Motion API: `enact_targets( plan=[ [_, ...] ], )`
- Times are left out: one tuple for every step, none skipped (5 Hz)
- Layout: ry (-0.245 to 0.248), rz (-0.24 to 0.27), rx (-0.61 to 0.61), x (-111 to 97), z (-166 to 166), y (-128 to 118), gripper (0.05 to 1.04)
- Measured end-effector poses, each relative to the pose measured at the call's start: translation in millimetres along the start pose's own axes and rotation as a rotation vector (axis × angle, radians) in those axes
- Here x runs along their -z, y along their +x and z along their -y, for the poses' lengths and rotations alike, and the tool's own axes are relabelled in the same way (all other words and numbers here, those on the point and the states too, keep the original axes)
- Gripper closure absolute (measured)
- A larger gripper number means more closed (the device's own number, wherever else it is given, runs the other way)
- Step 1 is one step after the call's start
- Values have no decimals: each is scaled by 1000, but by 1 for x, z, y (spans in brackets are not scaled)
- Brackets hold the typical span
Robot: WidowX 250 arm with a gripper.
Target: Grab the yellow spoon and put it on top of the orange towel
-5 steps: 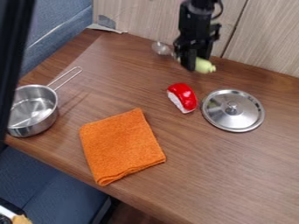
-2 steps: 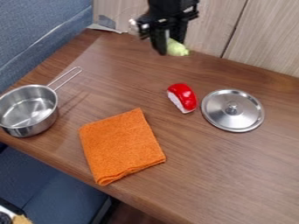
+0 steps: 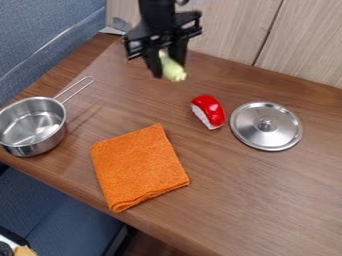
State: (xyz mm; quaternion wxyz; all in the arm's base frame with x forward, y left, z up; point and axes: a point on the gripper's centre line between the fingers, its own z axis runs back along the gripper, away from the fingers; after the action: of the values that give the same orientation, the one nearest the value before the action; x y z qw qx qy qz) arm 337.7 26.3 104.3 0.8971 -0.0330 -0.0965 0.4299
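Yellow-green and blunt-ended, the spoon handle [image 3: 175, 73] is clamped in the gripper [image 3: 167, 67].

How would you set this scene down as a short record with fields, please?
held: pale yellow spoon, gripped at its handle
holder: black two-finger hand, over the table's back part
destination: folded orange towel, spoon not yet on it
view left: shiny metal saucepan
view right: round metal lid
between towel and lid: red-and-white toy sushi
surface: brown wooden table
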Motion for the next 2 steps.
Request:
enact_targets(
  plan=[
    [20,-12,46,5,-18,-15,650],
    [44,-28,97,16,-40,-34,650]
  ],
)
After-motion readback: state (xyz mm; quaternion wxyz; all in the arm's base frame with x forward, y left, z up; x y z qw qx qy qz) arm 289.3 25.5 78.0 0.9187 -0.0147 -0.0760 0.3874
